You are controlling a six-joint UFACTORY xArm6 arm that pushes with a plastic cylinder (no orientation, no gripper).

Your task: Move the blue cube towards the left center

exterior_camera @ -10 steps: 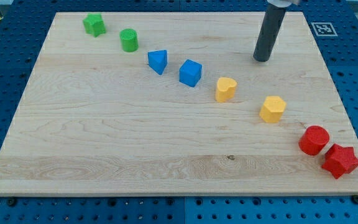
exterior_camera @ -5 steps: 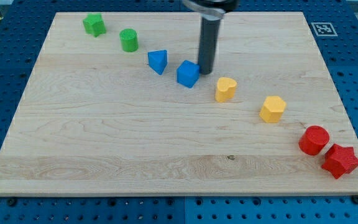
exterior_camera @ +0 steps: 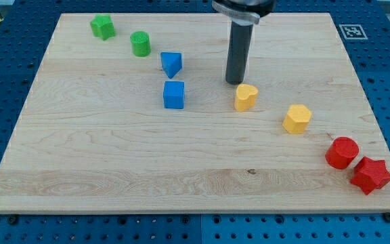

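Observation:
The blue cube (exterior_camera: pixel 174 95) sits on the wooden board (exterior_camera: pixel 114 163) left of the middle, just below a blue wedge-shaped block (exterior_camera: pixel 171 64). My tip (exterior_camera: pixel 233 82) is to the cube's right and slightly higher in the view, apart from it. The tip stands just above the yellow heart-shaped block (exterior_camera: pixel 246 97), close to it.
A green star-like block (exterior_camera: pixel 103 26) and a green cylinder (exterior_camera: pixel 140 43) lie at the top left. A yellow hexagonal block (exterior_camera: pixel 296 118) lies right of the heart. A red cylinder (exterior_camera: pixel 342 152) and a red star block (exterior_camera: pixel 370 175) lie at the bottom right.
My tip swept left from the top right, met the blue cube and pushed it left and down. The tip then drew back to the right, above the yellow heart.

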